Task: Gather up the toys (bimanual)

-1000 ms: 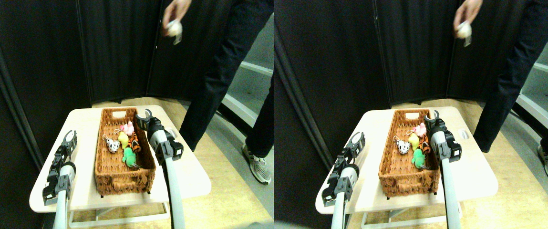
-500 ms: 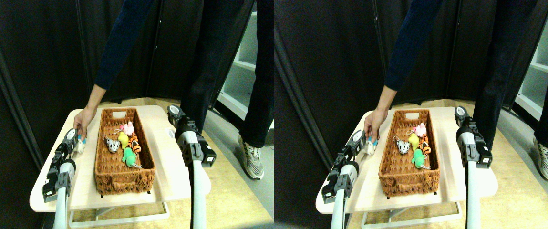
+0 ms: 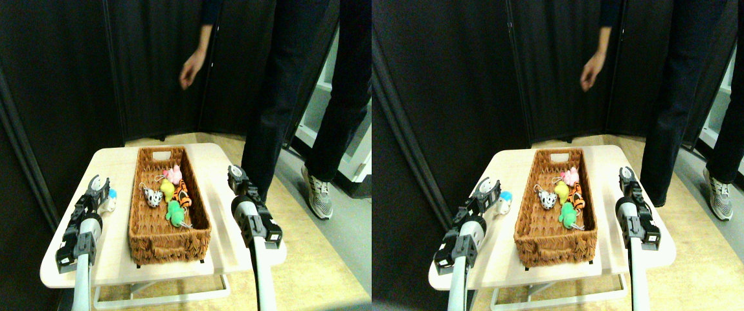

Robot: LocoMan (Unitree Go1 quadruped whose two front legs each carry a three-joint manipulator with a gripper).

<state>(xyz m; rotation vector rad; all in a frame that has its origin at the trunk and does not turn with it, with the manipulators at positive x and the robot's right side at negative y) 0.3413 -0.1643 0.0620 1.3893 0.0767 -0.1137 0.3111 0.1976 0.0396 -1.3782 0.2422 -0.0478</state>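
Note:
A long brown wicker basket [image 3: 135,223] stands on the pale table [image 3: 116,162]. Inside it lie several toys: a white black-spotted one [image 3: 151,197], a yellow one [image 3: 167,189], a pink one [image 3: 173,173], an orange-black striped one [image 3: 182,193] and a green one [image 3: 175,212]. A small white toy with a blue part [image 3: 110,200] lies on the table left of the basket. My left gripper [image 3: 95,186] is just beside it, open and empty. My right gripper [image 3: 236,173] hovers over the table's right side, right of the basket.
A person stands behind the table at the right, legs [image 3: 274,97] close to its far right corner, one hand [image 3: 189,71] raised well above the basket, a shoe [image 3: 317,195] on the floor. Dark panels [image 3: 54,78] close off the back and left.
The person's hand has left the small white and blue toy on the table by my left gripper and has lifted away. My right gripper moved from over the basket to its right and lowered.

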